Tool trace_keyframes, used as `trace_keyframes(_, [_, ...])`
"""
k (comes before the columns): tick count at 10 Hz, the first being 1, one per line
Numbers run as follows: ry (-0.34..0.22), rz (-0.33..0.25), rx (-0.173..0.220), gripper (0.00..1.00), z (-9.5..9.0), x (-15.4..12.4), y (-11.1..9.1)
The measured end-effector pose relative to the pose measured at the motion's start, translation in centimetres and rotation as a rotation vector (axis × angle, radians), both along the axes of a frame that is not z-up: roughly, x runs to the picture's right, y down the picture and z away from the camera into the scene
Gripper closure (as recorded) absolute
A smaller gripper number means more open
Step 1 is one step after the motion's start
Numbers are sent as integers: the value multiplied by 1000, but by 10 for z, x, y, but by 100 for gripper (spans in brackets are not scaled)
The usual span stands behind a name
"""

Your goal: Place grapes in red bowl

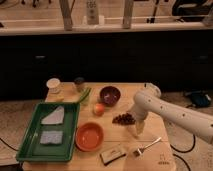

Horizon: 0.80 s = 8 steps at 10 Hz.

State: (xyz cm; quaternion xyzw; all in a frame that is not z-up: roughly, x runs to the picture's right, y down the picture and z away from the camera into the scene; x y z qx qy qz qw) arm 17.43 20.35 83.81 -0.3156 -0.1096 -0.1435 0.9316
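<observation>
your gripper (138,131) hangs spread just right of the dark reddish-brown bunch of grapes (123,119), the round orange-red bowl (90,136) farther left showing only its smooth inside, bare wooden table (117,136) between them.

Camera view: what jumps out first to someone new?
The big white arm reaching in from the right dominates, with its claw pointing down at the table just right of the grapes. Next is the bright, empty red bowl at front centre, left of the grapes. The large green tray fills the left side.
</observation>
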Motion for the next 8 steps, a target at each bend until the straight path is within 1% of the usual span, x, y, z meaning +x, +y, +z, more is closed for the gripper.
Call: trace_keyframes(8, [-49,-14,-11,20,4,-13,2])
